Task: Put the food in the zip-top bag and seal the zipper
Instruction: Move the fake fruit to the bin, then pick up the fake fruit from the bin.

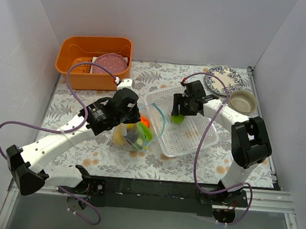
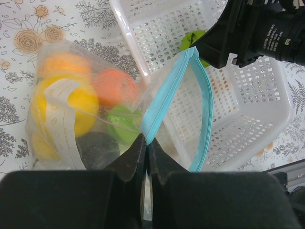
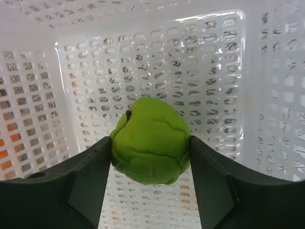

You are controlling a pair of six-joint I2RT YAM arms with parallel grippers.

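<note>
The clear zip-top bag (image 1: pixel 132 134) lies on the table left of the white mesh basket (image 1: pixel 193 142). In the left wrist view the bag (image 2: pixel 57 124) holds yellow, orange (image 2: pixel 116 86), green and dark pieces of food. Its teal-blue zipper (image 2: pixel 167 95) gapes open in a loop. My left gripper (image 2: pixel 147 143) is shut on the near zipper strip and holds the mouth up. My right gripper (image 3: pixel 150 148) is shut on a green toy fruit (image 3: pixel 150 140) above the basket floor; this fruit also shows in the top view (image 1: pixel 177 118).
An orange bin (image 1: pixel 96 58) with a pink plate stands at the back left. A patterned plate (image 1: pixel 224 79) and a beige bowl (image 1: pixel 243 101) stand at the back right. White walls close in the table on three sides.
</note>
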